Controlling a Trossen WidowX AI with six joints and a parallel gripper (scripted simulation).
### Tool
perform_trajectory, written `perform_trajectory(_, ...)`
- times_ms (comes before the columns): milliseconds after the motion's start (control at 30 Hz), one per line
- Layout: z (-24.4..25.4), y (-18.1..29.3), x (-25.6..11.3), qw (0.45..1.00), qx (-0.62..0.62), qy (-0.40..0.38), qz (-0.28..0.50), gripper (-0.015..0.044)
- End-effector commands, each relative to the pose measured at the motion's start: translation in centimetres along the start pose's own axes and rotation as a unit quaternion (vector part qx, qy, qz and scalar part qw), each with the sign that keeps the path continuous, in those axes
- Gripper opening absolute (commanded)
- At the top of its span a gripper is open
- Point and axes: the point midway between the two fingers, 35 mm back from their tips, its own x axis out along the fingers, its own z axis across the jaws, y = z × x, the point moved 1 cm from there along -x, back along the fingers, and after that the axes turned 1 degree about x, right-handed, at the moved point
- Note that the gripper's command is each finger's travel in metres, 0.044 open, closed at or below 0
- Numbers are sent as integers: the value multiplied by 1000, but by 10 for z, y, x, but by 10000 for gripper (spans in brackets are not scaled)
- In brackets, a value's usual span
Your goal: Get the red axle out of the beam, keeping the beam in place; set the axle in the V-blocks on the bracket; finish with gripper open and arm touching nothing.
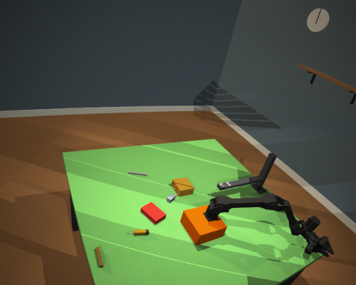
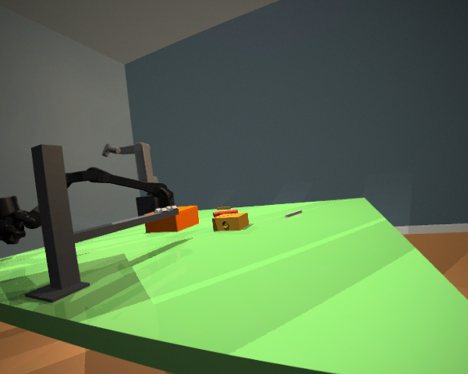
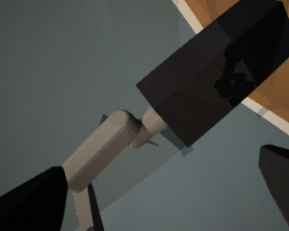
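The ochre block (image 1: 184, 190) (image 2: 237, 222), which looks like the beam, rests on the green table. A round hole (image 2: 225, 225) shows in its end face; I cannot make out the red axle. The dark bracket (image 1: 242, 183) (image 2: 57, 217) has an upright post and a long low arm, with pale V-blocks (image 1: 224, 184) (image 2: 165, 209) at its free end. My gripper (image 1: 330, 254) (image 3: 166, 168) is open and empty, out by the table's right edge in the top view, far from beam and V-blocks. In the exterior view it is partly cut off at the left.
My arm stands on an orange block (image 1: 202, 225) (image 2: 161, 222). On the table (image 1: 117, 196) lie a red block (image 1: 153, 212), a grey rod (image 1: 137, 173) (image 2: 293, 213), a small blue-grey piece (image 1: 171, 198) close to the beam, a yellow-handled tool (image 1: 140, 232) and a brown bar (image 1: 99, 256).
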Motion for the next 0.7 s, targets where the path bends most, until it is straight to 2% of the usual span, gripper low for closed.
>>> perform_trajectory(0,2,1,0,1000,0,0,0,426)
perform_trajectory(33,5,3,-1,1000,0,0,0,440)
perform_trajectory(667,44,32,-5,1000,0,0,0,440)
